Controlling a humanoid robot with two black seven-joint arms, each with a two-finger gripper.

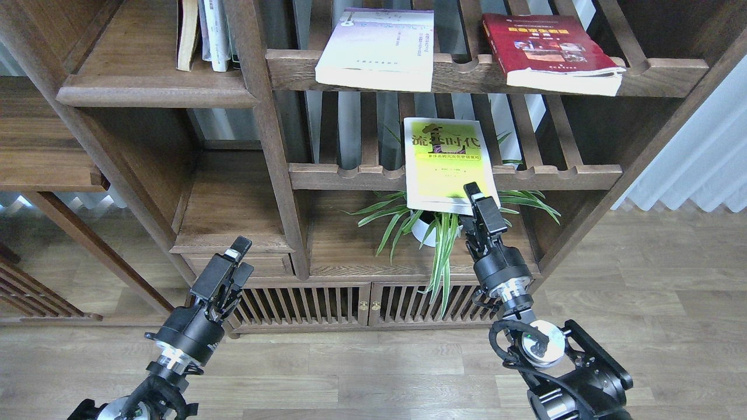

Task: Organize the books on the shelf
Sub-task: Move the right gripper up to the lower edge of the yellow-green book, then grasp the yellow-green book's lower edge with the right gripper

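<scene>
Three books lie flat on slatted racks. The lavender-white book (376, 49) and the dark red book (548, 52) rest on the upper rack. The yellow-green book (446, 166) sits on the lower rack and juts out over its front rail. My right gripper (474, 195) points up at that book's lower right corner, with its tip overlapping the cover edge; its fingers cannot be told apart. My left gripper (240, 248) hangs low at the left before the drawer, holding nothing I can see. The solid shelf (154, 96) is at the upper left.
Several upright books (207, 35) stand on the solid shelf against the post (274, 146). A spider plant (443, 233) in a white pot sits right under the yellow-green book, beside my right gripper. Slatted cabinet doors (367, 303) lie below, and a white curtain (694, 157) hangs at the right.
</scene>
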